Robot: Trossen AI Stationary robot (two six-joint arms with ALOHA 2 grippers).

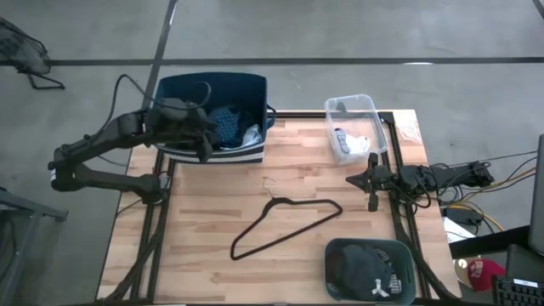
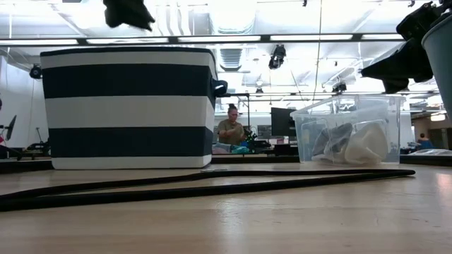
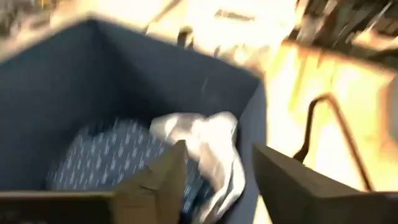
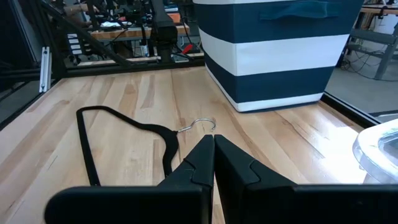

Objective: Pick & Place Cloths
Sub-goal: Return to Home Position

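Bare wood [image 1: 204, 212] lies open all around the hanger [image 1: 289, 231]. Past it, the striped bin [image 1: 242, 155], the clear bin [image 1: 375, 110] and the dark bin [image 1: 371, 243] block the edges.

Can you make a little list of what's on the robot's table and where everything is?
Striped bin: back left corner of table; blue patterned shirt and white cloth inside
Clear bin: back right corner; socks inside
Dark bin: front right; black clothes inside
Hanger: flat, middle
Left gripper: open, above striped bin
Right gripper: shut, right side
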